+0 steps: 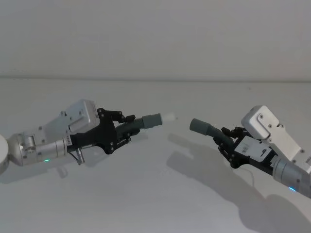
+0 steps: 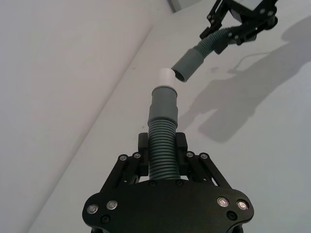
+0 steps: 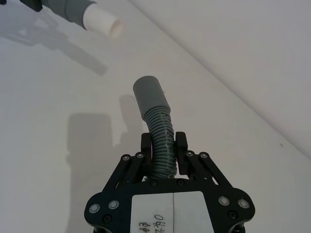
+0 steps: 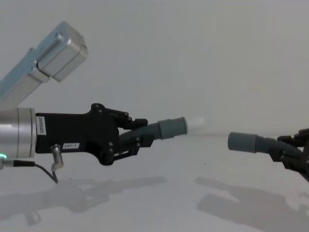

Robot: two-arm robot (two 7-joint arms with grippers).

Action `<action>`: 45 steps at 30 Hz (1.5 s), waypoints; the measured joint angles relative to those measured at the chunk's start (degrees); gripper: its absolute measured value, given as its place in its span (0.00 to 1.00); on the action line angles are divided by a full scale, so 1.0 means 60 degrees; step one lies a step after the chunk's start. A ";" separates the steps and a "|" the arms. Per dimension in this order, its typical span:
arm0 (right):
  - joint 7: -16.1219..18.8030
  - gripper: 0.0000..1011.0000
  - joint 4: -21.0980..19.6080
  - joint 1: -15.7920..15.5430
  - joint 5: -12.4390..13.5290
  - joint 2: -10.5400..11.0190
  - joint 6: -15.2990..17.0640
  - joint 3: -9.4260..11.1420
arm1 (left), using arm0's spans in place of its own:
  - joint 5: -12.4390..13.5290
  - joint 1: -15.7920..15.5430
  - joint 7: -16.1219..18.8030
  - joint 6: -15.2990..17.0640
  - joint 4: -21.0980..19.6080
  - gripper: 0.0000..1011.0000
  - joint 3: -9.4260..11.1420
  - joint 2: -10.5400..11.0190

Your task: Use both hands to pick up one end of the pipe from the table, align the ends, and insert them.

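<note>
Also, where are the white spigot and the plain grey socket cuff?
Short white plastic spigot (image 1: 169,117): head view, its middle.
Plain grey cylindrical socket cuff (image 1: 199,126): head view, its side wall.

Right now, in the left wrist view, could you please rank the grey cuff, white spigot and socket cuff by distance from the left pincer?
1. Grey cuff, straight ahead.
2. White spigot, on that cuff's end.
3. Socket cuff, beyond, toward the right pincer.
</note>
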 joint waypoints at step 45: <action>0.0998 0.28 -0.0380 0.0626 -0.0684 -0.0067 0.0381 -0.0184 | 0.0606 -0.0034 0.0232 -0.0305 0.0236 0.31 0.0122 0.0008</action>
